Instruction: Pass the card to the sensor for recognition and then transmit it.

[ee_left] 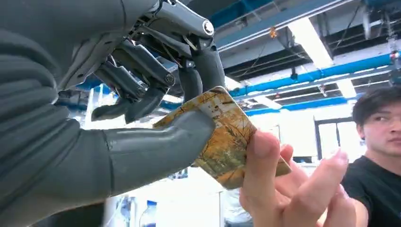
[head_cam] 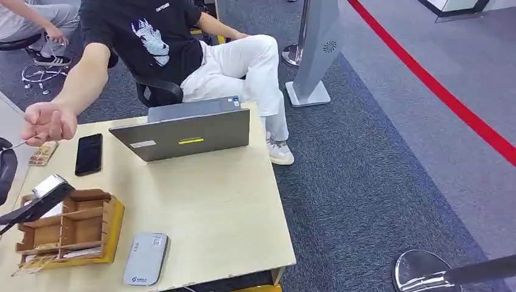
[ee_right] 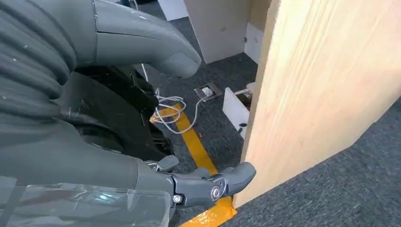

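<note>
Tabletop (head_cam: 213, 207): pale wood; near and right edges meet dark carpet, with open floor to the right. Laptop (head_cam: 185, 131): along the far edge. Phone (head_cam: 89, 154): black, flat, left of the laptop. Wooden organiser (head_cam: 73, 228): at the near left corner. Card reader (head_cam: 145, 258): grey, beside the organiser, close to the near edge. Left robot hand (ee_left: 156, 118): raised, thumb and dark fingers pinching the card (ee_left: 227, 137), which a person's hand (ee_left: 283, 184) also grips by its far end. Right robot hand (ee_right: 156, 118): hangs low beside the table's side panel, thumb spread from the fingers, grasping nothing
</note>
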### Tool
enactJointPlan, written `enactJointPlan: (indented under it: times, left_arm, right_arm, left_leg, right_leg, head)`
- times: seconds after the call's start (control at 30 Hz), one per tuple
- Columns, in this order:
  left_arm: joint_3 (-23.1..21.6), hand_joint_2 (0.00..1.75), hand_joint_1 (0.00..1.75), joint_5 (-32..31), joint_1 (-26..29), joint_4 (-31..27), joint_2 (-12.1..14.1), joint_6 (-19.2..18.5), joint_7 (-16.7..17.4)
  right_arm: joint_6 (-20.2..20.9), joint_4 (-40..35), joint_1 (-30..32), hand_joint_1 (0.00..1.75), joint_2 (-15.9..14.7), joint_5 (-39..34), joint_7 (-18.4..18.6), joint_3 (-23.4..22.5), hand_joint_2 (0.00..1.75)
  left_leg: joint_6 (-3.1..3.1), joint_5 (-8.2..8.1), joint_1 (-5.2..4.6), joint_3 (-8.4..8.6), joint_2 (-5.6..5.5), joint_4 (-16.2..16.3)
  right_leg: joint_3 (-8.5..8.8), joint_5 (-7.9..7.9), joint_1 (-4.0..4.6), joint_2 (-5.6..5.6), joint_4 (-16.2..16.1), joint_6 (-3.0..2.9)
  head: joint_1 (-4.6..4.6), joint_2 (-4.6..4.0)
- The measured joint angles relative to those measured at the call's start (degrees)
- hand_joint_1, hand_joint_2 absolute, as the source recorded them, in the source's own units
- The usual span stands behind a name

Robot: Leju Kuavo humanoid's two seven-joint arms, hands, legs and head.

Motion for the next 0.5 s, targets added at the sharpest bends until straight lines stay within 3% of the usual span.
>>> enactJointPlan:
  times: [0.13,0.3,0.4,0.5]
  left_arm:
    - [1.3,1.75,0.0,4.7,0.5,-0.4,-1.8,-0.5,-0.2]
    - [4.0,1.75,0.0,9.4,5.2,-6.2,-5.8,2.2,-3.3]
    - [6.4,1.75,0.0,14.1,8.5,-11.0,-9.3,4.6,-6.1]
    - [9.7,1.75,0.0,23.1,12.5,-16.4,-13.8,3.7,-9.0]
  right_arm:
    - [-1.1,0.0,0.1,0.0,0.0,-2.2,0.6,0.0,1.75]
    - [-3.7,-1.5,1.3,0.0,0.0,-6.5,1.5,1.1,1.75]
    - [-5.4,-3.1,2.4,0.0,0.0,-8.8,1.9,2.6,1.75]
    - [-7.9,-5.1,4.0,0.0,0.0,-11.9,1.9,4.4,1.75]
  left_leg:
    - [0.01,-0.01,-0.02,-0.02,-0.01,0.0]
    - [0.03,-0.04,-0.01,-0.03,0.02,0.0]
    - [0.01,-0.09,-0.01,-0.04,0.03,0.0]
    - [0.03,-0.11,-0.02,-0.04,0.03,0.0]
  right_leg:
    - [0.01,0.0,-0.01,-0.01,0.0,0.0]
    - [-0.01,-0.02,-0.01,0.03,0.0,0.01]
    - [-0.01,-0.03,-0.01,0.03,0.0,0.02]
    - [-0.01,-0.06,-0.02,0.03,0.0,0.03]
  head:
    - [0.0,0.0]
    - [-0.02,0.0]
    - [0.0,0.0]
    - [0.0,0.0]
